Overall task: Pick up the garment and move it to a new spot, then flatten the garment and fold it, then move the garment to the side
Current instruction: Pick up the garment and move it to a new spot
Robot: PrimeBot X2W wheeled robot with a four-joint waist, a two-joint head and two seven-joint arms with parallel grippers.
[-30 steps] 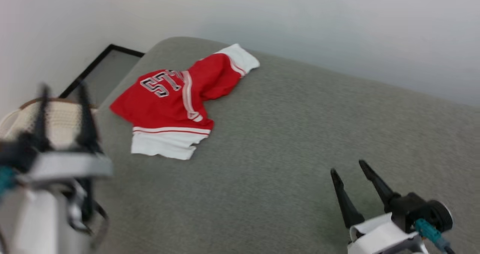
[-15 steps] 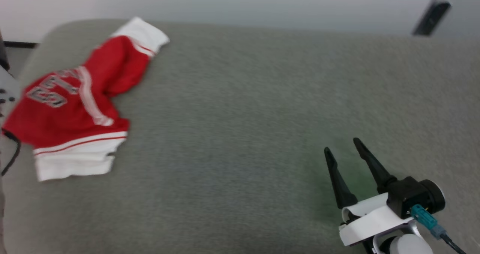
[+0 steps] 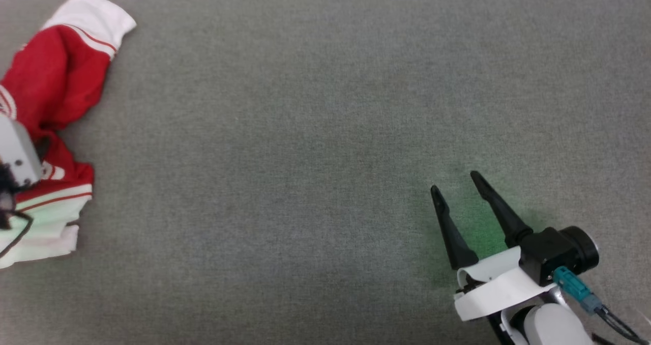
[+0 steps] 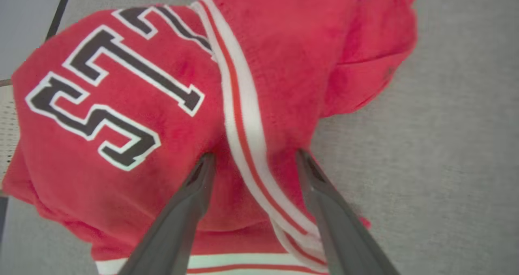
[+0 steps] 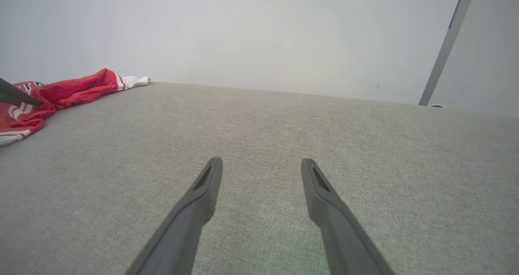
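1. Currently your left gripper (image 4: pixel 255 155) stands wide open. Its two dark fingers (image 4: pixel 182 218) straddle the white-and-red striped trim (image 4: pixel 239 104) of the garment (image 4: pixel 121 173). You cannot tell whether the tips press into the cloth.
2. Your right gripper (image 3: pixel 455 182) is likewise spread and holds nothing. It hovers low over bare grey upholstery (image 3: pixel 305 156), well apart from the garment.
3. You will find the garment crumpled at the left end of the upholstery. Its black, white-outlined block letters (image 4: pixel 121 72) face up beside the left finger, and a white-cuffed sleeve (image 3: pixel 91 17) reaches toward the far edge.
4. Behind the upholstery you see a pale wall (image 5: pixel 243 31), with a slanted grey bar (image 5: pixel 446 44) at the right wrist view's upper right.
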